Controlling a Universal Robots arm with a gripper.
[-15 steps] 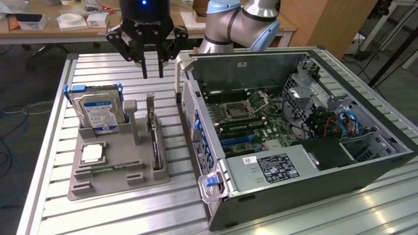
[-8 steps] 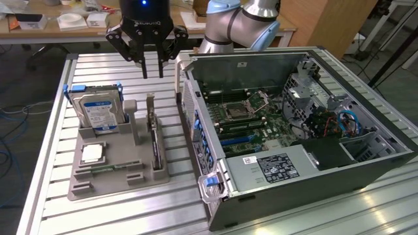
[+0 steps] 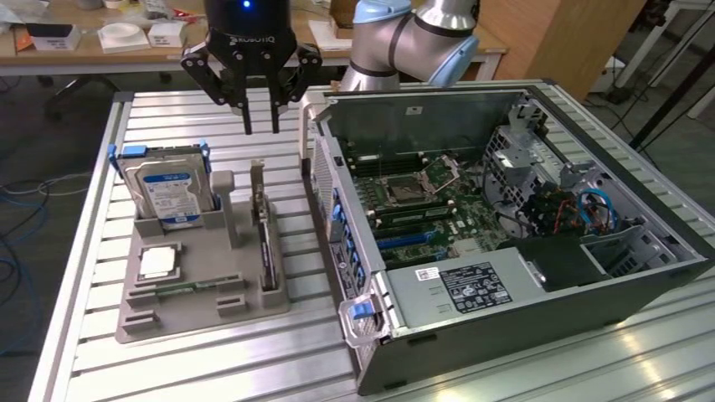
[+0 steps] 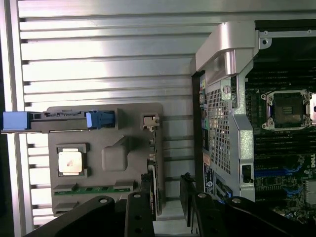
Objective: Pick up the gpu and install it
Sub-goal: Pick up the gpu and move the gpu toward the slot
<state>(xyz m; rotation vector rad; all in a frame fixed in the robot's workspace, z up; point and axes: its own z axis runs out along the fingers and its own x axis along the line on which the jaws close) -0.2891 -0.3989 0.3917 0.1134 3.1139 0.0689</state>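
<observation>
The one word I can read from here is "ROBOTIQ", printed pale across the body of the black gripper (image 3: 261, 128). It hangs over the far part of the ribbed aluminium surface (image 3: 167, 126) with its two fingers (image 3: 248, 117) spread and nothing between them. Below it the gpu (image 3: 264, 239), a thin dark card, stands on edge in a slot of the grey moulded holder (image 3: 196, 322), on the side nearest the open black and silver computer case (image 3: 537, 335). The fingertips are above the card and clear of it. From the wrist camera the card's top edge runs into the gap between the fingers, closer to one of them, and its near end is hidden behind them. Edge-on like this, its face and any print on it cannot be seen. The silver hard drive (image 3: 167, 197) in its blue rails stands upright in the same holder, and its blue and white label carries text too small to read. So does the white sticker (image 3: 475, 285) on the grey box inside the case, a block of lines and marks I cannot make out. A square silver processor chip (image 3: 159, 263) lies flat and a narrow green memory stick (image 3: 184, 287) stands on edge in the holder. The grey and blue arm (image 3: 414, 33) is cut off at the top of the exterior view.
</observation>
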